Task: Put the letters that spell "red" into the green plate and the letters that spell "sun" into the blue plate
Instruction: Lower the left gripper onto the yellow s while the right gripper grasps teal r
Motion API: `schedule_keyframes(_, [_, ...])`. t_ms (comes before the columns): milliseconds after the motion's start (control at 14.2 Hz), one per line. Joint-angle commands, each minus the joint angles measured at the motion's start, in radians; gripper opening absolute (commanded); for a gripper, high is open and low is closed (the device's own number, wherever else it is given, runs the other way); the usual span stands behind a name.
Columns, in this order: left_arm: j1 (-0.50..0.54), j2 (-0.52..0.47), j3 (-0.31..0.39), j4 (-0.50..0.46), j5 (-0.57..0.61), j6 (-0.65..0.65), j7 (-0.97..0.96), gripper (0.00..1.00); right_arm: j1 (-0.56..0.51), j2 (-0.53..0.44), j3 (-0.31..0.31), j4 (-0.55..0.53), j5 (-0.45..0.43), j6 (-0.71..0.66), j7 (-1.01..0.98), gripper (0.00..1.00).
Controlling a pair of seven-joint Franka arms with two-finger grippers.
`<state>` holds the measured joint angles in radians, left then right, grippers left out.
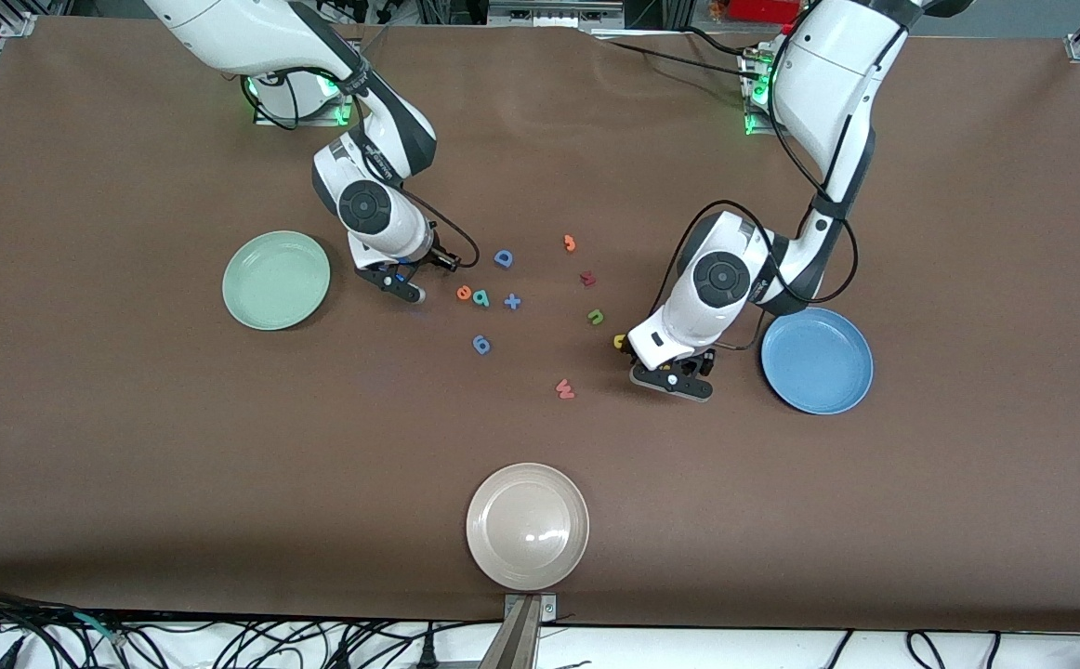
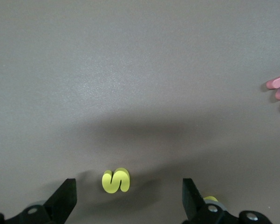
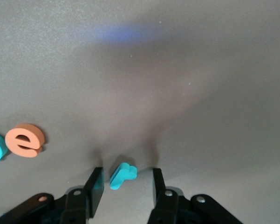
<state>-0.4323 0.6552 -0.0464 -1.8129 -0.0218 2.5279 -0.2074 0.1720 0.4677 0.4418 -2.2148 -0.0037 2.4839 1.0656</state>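
Observation:
My right gripper [image 3: 127, 178] is low over the table, between the green plate [image 1: 276, 280] and the orange "e" [image 3: 24, 140]. It is open, with its fingers narrowly either side of the teal "r" [image 3: 123, 175] and a gap on each side. The teal "d" [image 1: 481, 297] lies beside the "e" [image 1: 464, 294]. My left gripper [image 2: 128, 189] stands wide open around the yellow "s" [image 2: 115, 180], near the blue plate [image 1: 817, 360]. A yellow letter [image 1: 619, 341] peeks out by that hand. The green "n" [image 1: 596, 317] lies just beside it.
A beige plate [image 1: 527, 526] sits near the front edge. Other loose pieces lie mid-table: a blue "D" [image 1: 504, 258], a blue plus [image 1: 512, 301], a blue "9" [image 1: 481, 345], an orange "3" [image 1: 570, 243], a dark red "m" [image 1: 587, 278] and a pink "w" [image 1: 565, 388].

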Motion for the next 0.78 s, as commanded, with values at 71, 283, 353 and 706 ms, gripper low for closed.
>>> schedule_keyframes(71, [-0.008,0.012,0.01,-0.013,-0.023,0.025,0.005,1.0,0.001,0.009,0.0,-0.005,-0.019,0.032,0.024,0.5])
schedule_keyframes(283, [-0.008,0.015,0.01,-0.013,-0.017,0.025,0.005,0.96,0.001,0.011,0.0,-0.006,-0.019,0.038,0.022,0.22])
schedule_keyframes(353, [-0.008,0.017,0.01,-0.013,-0.015,0.025,0.005,0.91,0.001,0.009,0.0,-0.006,-0.019,0.038,0.022,0.12])
schedule_keyframes(706, [-0.005,0.021,0.014,-0.011,-0.015,0.022,-0.004,0.44,0.0,0.005,0.0,-0.005,-0.019,0.032,0.024,0.0])
